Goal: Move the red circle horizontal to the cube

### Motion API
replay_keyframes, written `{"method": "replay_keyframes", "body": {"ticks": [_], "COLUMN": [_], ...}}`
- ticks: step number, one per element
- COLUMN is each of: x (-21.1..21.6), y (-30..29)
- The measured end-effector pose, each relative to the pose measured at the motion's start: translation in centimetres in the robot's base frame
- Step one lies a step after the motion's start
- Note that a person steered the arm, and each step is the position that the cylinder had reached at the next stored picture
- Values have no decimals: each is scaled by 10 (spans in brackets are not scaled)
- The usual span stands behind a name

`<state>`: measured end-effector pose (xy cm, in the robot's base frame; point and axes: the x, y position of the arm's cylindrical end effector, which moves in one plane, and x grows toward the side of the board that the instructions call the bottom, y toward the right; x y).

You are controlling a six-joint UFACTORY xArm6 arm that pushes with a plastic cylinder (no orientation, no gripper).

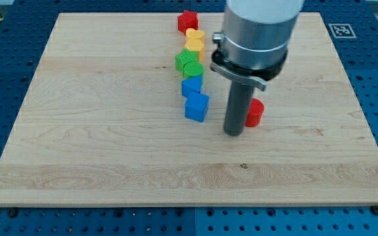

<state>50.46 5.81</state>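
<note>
The red circle (255, 113) lies on the wooden board, right of centre, partly hidden behind my rod. The blue cube (197, 106) sits to its left, at about the same height in the view. My tip (233, 133) rests on the board just left of and slightly below the red circle, touching or nearly touching it, and to the right of the blue cube with a gap between.
A column of blocks runs up from the blue cube: another blue block (191, 85), two green blocks (188, 63), two yellow blocks (194, 39) and a red star-like block (188, 20) near the board's top edge. The board (97, 131) is ringed by a blue pegboard.
</note>
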Motion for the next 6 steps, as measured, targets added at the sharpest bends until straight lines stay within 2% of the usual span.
{"method": "replay_keyframes", "body": {"ticks": [2, 4, 6], "x": [-27, -27, -9], "y": [-3, 28, 71]}}
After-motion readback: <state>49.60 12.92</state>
